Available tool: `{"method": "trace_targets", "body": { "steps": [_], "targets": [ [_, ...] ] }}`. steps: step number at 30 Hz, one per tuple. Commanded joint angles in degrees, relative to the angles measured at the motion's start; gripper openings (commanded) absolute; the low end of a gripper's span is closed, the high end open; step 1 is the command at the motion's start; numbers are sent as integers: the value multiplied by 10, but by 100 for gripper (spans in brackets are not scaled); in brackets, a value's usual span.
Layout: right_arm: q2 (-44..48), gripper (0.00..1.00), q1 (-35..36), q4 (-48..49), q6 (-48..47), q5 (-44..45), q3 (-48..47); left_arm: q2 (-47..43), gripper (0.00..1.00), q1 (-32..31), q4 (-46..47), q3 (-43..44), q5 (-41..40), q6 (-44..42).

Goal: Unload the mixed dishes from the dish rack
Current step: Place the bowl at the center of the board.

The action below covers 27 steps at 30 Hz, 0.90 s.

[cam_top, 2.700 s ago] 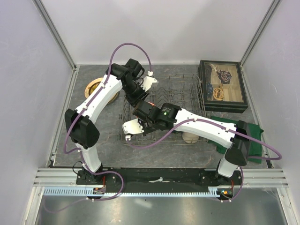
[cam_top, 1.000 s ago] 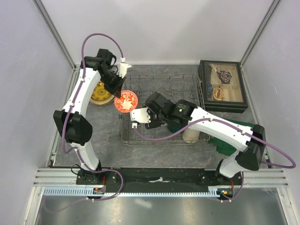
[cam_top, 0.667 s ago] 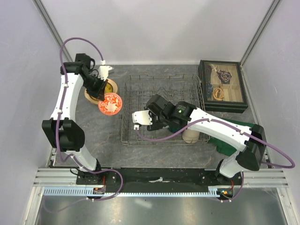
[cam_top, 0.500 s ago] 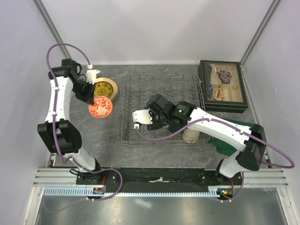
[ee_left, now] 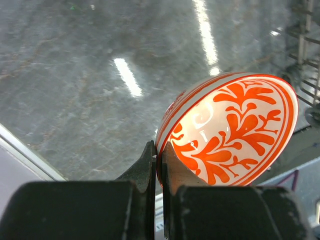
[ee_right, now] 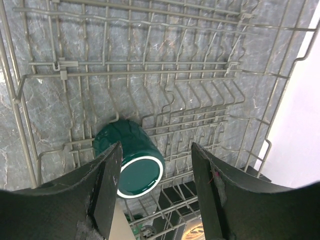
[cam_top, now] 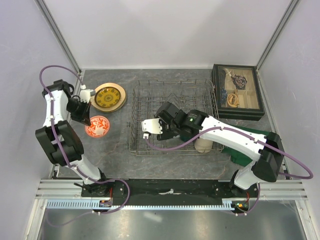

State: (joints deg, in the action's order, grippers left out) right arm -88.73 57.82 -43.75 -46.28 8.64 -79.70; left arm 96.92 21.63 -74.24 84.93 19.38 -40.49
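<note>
The small red-and-white bowl (ee_left: 230,125) is out of the dish rack (cam_top: 172,81), low at the rack's 9 o'clock, with the gold-brown patterned plate (cam_top: 108,96) at the bowl's 1 o'clock. My left gripper (ee_left: 159,155) is clamped on its rim. I judge this the set-down: lower, then let go. My right gripper (ee_right: 157,185) hangs spread above the dark green handled mug (ee_right: 131,160) in the rack, likely my next pick.

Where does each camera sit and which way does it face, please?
Top external: above and behind the robot, looking down on the dish rack; both arms show.
Left wrist: on the left arm, facing the table; left fingers pinch the red-and-white bowl.
Right wrist: over the rack, looking down at the green mug between open right fingers.
Shared: top and left wrist show the bowl.
</note>
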Motion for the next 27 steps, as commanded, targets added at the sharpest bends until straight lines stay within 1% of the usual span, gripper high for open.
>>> {"method": "trace_targets", "body": {
  "steps": [1,15,27],
  "targets": [
    [12,65,-3,19,8,-6,10,18,1,18,67,-7,14,-10],
    [9,66,-3,22,12,-1,21,99,2,18,149,8,15,34],
    [18,66,-3,24,15,2,33,143,2,19,155,64,11,46]
  ]
}}
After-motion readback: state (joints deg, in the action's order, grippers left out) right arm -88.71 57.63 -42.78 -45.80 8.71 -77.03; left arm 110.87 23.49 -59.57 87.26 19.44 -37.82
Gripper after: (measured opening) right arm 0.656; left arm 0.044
